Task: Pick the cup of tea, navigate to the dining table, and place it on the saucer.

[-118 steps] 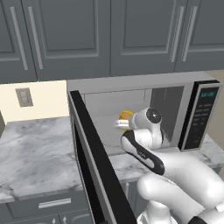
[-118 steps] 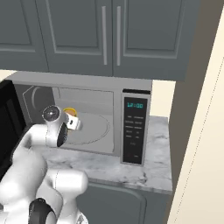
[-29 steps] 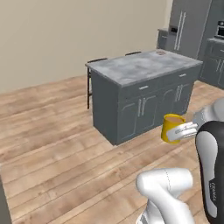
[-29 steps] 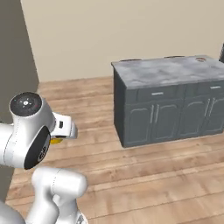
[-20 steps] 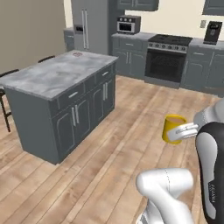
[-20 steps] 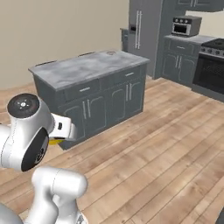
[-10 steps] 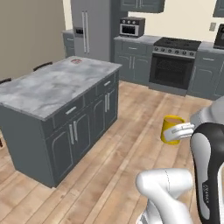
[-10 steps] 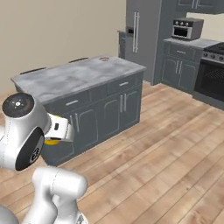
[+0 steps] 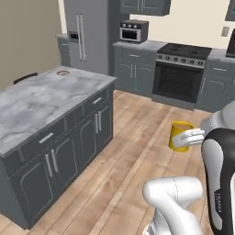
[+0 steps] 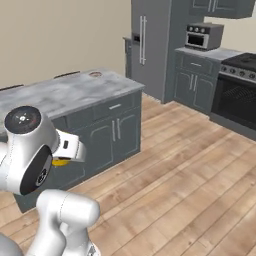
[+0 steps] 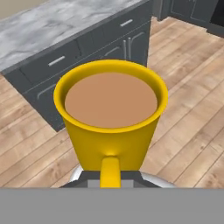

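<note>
Above wooden floor [image 9: 133, 137], gripper [image 9: 187, 137] pinched cup of tea [image 9: 180, 136] by handle, upright. View had swung since half-second earlier: worktop [image 9: 41, 103] nearer, saucer [image 9: 63, 72] at far end. Navigation under way.

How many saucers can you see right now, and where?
1: the saucer sits on the dining table, at its far corner toward the fridge. Others could sit outside the views.

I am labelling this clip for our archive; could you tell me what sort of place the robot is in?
A rendered home kitchen, by the look of it: a black oven range, a tall grey fridge and a marble-topped dining table on a wood floor. The gripper carries a yellow cup of tea.
</note>
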You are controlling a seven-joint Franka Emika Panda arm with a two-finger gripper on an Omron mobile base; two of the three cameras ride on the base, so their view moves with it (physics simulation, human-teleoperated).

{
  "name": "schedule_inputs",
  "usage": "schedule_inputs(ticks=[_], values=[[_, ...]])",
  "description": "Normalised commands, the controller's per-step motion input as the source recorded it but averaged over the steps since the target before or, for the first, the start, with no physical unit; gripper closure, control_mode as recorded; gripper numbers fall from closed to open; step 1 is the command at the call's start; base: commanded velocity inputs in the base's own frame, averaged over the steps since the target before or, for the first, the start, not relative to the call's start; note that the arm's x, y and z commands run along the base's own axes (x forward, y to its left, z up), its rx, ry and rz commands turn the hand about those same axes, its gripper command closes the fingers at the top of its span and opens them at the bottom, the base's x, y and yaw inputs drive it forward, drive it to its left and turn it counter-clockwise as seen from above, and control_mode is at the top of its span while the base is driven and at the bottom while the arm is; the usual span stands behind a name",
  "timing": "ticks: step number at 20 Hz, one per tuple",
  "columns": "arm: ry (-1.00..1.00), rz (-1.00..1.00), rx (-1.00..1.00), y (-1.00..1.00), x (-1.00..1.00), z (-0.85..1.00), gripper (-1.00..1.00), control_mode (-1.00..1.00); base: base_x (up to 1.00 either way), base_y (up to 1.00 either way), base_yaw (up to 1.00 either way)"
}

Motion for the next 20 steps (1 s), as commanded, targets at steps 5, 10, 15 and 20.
schedule_inputs(ticks=[5, 10, 15, 20], values=[[0.0, 0.0, 0.0, 0.0, 0.0, 0.0, 1.0, 1.0, 1.0, -0.3, 0.02], [0.0, 0.0, 0.0, 0.0, 0.0, 0.0, 1.0, 1.0, 1.0, -0.06, 0.01], [0.0, 0.0, 0.0, 0.0, 0.0, 0.0, 1.0, 1.0, 1.0, -0.01, 0.02], [0.0, 0.0, 0.0, 0.0, 0.0, 0.0, 1.0, 1.0, 1.0, -0.2, 0.07]])
